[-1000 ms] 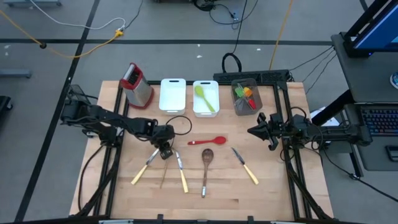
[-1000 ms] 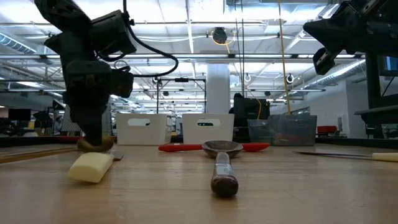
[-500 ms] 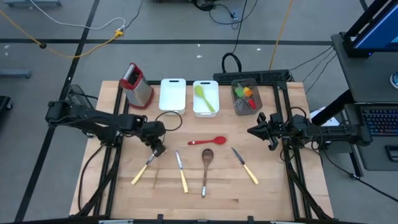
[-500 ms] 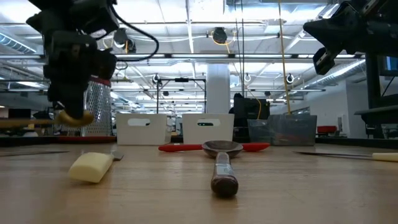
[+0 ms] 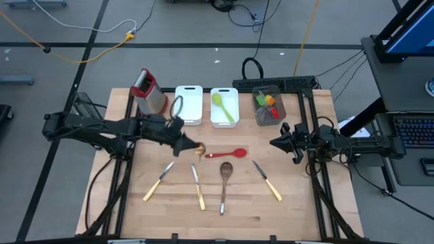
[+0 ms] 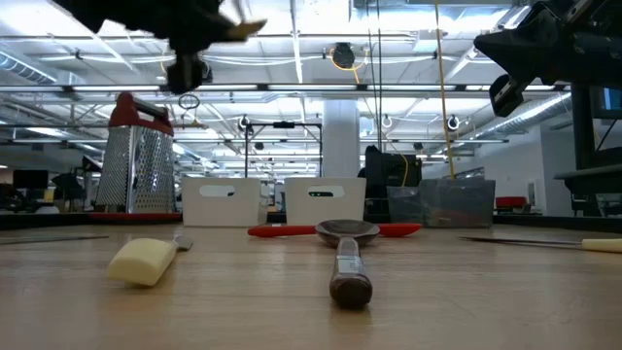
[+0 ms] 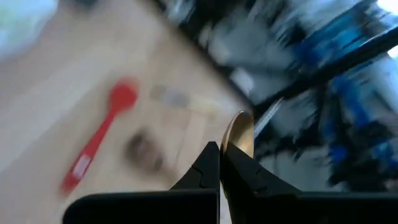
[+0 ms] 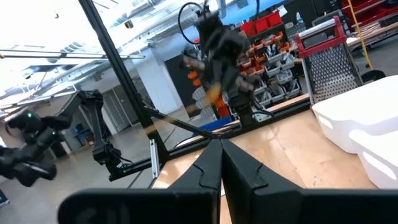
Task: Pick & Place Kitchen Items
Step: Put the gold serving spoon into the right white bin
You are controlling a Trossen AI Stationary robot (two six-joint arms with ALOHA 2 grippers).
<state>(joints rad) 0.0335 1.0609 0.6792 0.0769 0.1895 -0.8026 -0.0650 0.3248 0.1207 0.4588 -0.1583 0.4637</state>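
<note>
My left claw (image 5: 184,144) is clamped on the gold spoon (image 5: 198,148), lifted clear of the table (image 5: 298,203) and hanging over the bare wood between the white trays (image 5: 188,104) and the row of utensils. In my wrist view the spoon's bowl (image 7: 239,134) pokes out just past my closed fingertips (image 7: 211,163), so I seem to hold it by the handle close behind the bowl; that view is smeared, so I can't swear to the exact grip point.

To do this carry well, I'd stay high enough to pass over the tray rims, keep the spoon level so it doesn't swing or slip, and only let go once the bowl sits well inside a tray wall. The nearest tray is just beyond my claw; the next one already holds a green spatula (image 5: 223,106), and the grey bin (image 5: 266,106) farther right holds several coloured pieces.

Below and beside my claw lie the red spoon (image 5: 226,154), the wooden spoon (image 5: 224,181) and three cream-handled knives (image 5: 199,187), all apart from me. The grater (image 5: 150,92) stands near my arm, so I'd swing wide of it.

My right claw (image 5: 272,143) waits pinched shut and empty at the table's right edge.
</note>
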